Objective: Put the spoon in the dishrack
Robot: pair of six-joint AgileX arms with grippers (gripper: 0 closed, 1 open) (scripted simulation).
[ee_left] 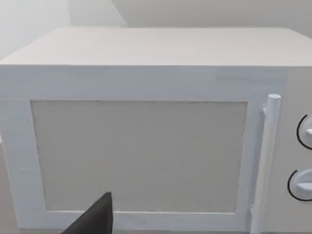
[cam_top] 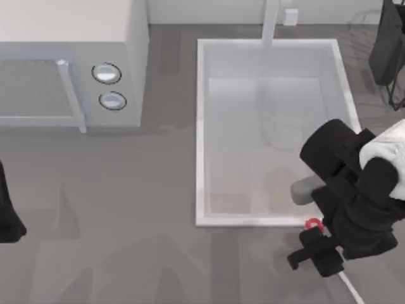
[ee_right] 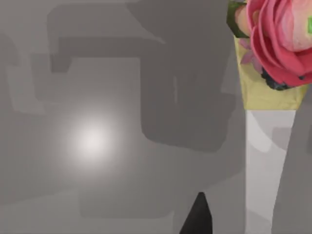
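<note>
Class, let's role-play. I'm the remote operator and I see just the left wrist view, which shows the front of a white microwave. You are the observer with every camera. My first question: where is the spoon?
Observer: The spoon sits just outside the sink basin, at the corner on the top view's lower right, with its red flowered end nearest the rim.
Operator: Is an arm near it?
Observer: Yes. The right hand is directly over it, between the red flower and the end of the white handle.
Operator: And the dishrack?
Observer: The dishrack is at the top view's far right edge, beyond the basin's right rim.
</note>
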